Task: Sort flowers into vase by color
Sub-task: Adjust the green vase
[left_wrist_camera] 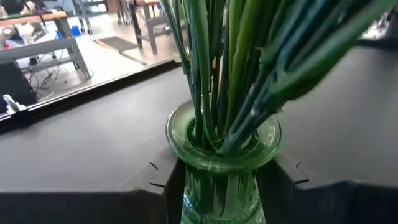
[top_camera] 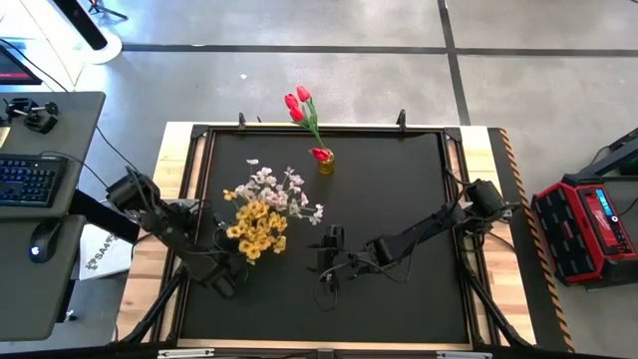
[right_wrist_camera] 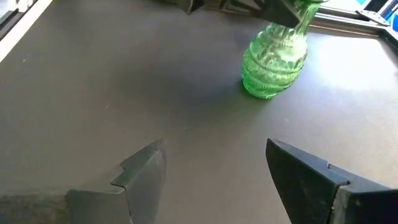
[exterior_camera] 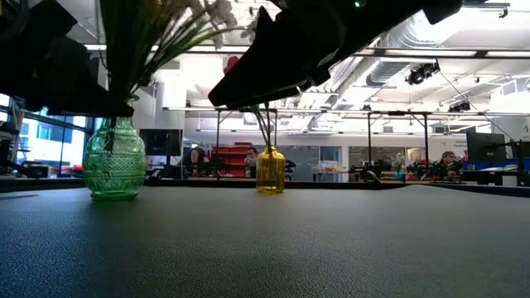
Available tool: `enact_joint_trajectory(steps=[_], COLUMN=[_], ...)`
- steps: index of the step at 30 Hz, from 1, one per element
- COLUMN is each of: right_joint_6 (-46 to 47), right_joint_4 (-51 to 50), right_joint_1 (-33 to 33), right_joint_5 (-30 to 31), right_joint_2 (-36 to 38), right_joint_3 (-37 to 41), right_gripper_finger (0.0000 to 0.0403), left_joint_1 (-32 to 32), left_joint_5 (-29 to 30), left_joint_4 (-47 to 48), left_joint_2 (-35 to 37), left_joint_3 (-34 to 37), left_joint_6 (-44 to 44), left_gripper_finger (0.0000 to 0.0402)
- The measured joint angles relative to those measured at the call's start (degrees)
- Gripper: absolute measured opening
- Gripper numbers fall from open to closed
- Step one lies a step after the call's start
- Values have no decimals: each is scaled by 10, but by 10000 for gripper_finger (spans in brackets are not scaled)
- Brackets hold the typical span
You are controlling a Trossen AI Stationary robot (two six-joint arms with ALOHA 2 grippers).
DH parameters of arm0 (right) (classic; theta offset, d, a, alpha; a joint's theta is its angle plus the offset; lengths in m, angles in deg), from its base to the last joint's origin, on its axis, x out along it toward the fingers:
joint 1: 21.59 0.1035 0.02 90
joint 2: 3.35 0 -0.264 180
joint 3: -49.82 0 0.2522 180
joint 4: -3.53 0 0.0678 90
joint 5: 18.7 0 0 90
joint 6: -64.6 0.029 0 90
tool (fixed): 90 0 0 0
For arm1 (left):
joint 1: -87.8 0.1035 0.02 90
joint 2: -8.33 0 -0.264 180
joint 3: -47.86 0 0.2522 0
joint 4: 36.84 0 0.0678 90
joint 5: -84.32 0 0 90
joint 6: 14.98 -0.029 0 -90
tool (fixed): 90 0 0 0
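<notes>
Green stems [left_wrist_camera: 230, 68] fill the left wrist view, packed into the mouth of a green glass vase [left_wrist_camera: 221, 168]; the left gripper's [left_wrist_camera: 224, 180] two dark fingers [left_wrist_camera: 155, 180] stand on either side of the vase's neck, close against the glass, though whether they truly press it I cannot tell; from above, at the left of the frame, the left gripper [top_camera: 221, 267] is held above the black table [top_camera: 399, 189] under a bunch of small yellow blossoms [top_camera: 257, 227], with a spray of pale white blossoms [top_camera: 279, 189] just above it, both rising from that same vase; in the low view the green vase [exterior_camera: 114, 159] stands upright at the left on the mat, its stems fanning upward past the dark arm; moving toward the middle, a small yellow vase [top_camera: 326, 164] stands upright near the upper edge of the table, well apart from the green one, holding red tulips [top_camera: 298, 105] that lean out over the table's far rim, one red bloom [top_camera: 321, 154] low at the vase's mouth; the low view shows the same yellow vase [exterior_camera: 270, 170] farther back at centre; lower centre of the overhead frame, the right gripper [top_camera: 327, 261] hovers over bare mat, its arm reaching in from the right; its fingers [right_wrist_camera: 298, 174] are spread wide with nothing between them, and the green vase [right_wrist_camera: 273, 59] shows beyond them.
</notes>
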Motion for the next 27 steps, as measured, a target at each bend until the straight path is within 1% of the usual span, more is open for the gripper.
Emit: enact_joint_trajectory(steps=[2,4,9,13,16,19,22,24,27], right_joint_6=[1,8,0,-7,-5,-5,-5,-5,-2], right_joint_4=[-10,-23,-44,-44,-44,-43,-43,-37,-39], right_joint_1=[6,14,36,42,41,41,40,40,40], right_joint_5=[5,24,84,90,92,93,93,93,93], right_joint_2=[6,17,46,55,56,55,55,55,55], right_joint_3=[0,0,0,0,0,0,0,0,0], right_gripper_finger=[259,259,259,259,259,259,259,259,259], left_joint_1=[-6,-14,-49,-83,-103,-120,-132,-138,-143], left_joint_5=[-21,-47,-103,-133,-163,-200,-233,-250,-261], left_joint_4=[28,68,148,176,180,188,208,217,219], left_joint_2=[7,14,32,51,66,76,78,77,74], left_joint_3=[-9,-16,-17,-16,-18,-40,-78,-95,-100], left_joint_6=[-2,11,87,148,173,172,164,148,137], left_gripper_finger=[125,125,125,125,125,125,125,125,125])
